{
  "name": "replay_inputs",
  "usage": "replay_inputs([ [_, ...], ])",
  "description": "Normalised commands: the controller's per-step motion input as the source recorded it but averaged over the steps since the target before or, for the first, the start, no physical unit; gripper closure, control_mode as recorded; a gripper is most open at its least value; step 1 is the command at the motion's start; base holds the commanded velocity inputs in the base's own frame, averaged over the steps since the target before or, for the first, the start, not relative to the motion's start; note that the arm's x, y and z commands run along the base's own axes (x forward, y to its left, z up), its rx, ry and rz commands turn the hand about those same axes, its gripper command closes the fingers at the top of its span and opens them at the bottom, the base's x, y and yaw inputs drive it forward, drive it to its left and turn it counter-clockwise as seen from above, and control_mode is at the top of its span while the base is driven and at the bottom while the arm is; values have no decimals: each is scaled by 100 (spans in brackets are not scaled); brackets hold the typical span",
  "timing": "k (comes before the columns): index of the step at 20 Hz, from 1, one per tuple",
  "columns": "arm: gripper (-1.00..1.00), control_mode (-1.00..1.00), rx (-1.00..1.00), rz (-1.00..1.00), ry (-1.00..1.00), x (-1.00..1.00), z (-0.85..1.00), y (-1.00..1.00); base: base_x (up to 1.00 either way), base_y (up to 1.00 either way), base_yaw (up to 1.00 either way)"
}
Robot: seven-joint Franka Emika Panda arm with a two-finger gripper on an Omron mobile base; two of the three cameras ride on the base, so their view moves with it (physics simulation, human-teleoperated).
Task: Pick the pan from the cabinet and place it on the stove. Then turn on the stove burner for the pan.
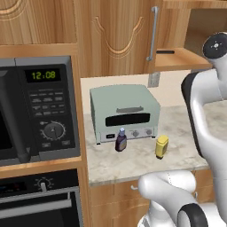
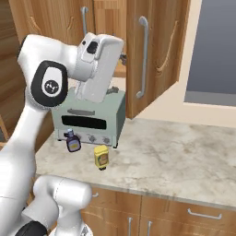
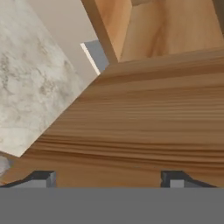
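Observation:
The cabinet stands open at the upper right, its arch-carved door swung out with a silver bar handle. On its shelf lies a thin dark bar, likely the pan's handle; the rest of the pan is hidden. My gripper is open, its dark fingertips far apart and nothing between them, close in front of a wooden cabinet panel. In the right base view the white hand is raised at the open cabinet door. The stove is out of view.
A pale green toaster oven sits on the marble counter below the cabinet, with a small dark bottle and a yellow bottle in front. A black microwave and oven fill the left.

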Motion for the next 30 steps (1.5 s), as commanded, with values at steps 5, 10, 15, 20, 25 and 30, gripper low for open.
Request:
replay_inputs([
  [5, -100, -100, 0, -6, 0, -7, 0, -77, 0, 0, 0],
  [10, -100, -100, 1, -4, 0, 0, 0, -65, 0, 0, 0],
  [15, -100, -100, 2, -5, 0, -2, 0, -49, 0, 0, 0],
  [20, -100, -100, 2, -1, -5, -40, 0, 20, 0, 0, 0],
  [25, -100, -100, 0, -4, -6, -23, 0, 91, 0, 0, 0],
  [30, -100, -100, 1, 0, -15, -4, -2, 100, 0, 0, 0],
])
